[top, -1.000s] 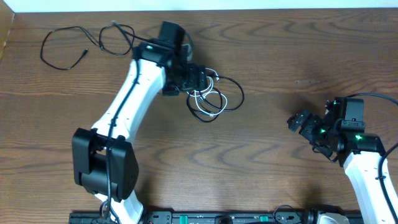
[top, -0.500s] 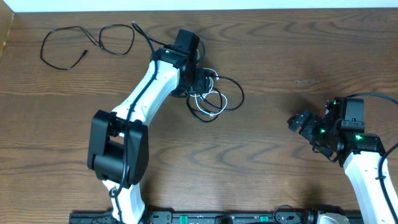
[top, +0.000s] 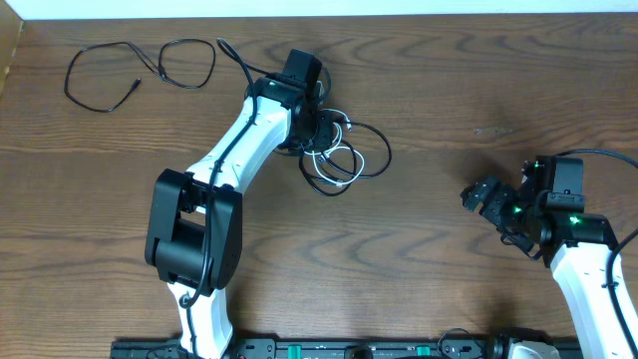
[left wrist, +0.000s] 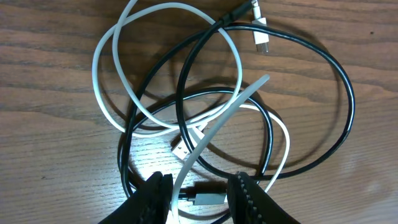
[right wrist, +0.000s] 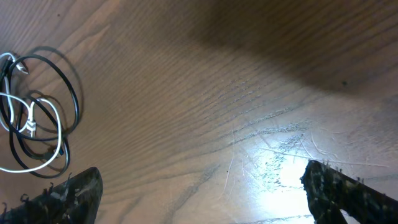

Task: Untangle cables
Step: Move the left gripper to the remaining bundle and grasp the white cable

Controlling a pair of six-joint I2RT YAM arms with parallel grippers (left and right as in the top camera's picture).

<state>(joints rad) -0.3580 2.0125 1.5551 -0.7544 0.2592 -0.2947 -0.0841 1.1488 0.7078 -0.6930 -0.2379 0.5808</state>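
Left fingers (left wrist: 154,198) straddle cables (left wrist: 219,126), table (top: 449,249) centre

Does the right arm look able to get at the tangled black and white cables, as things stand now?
Probably yes. Bare table lies between the open right gripper and the tangle, and the left gripper sits only at its left edge, so its right side is free.

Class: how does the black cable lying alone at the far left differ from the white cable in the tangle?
The lone black cable sprawls in open loops, touching no other cord; the white cable is coiled through a second black cable. The left claw straddles the white cable; no claw is near the lone black cable. Both are thin cords lying on the table.
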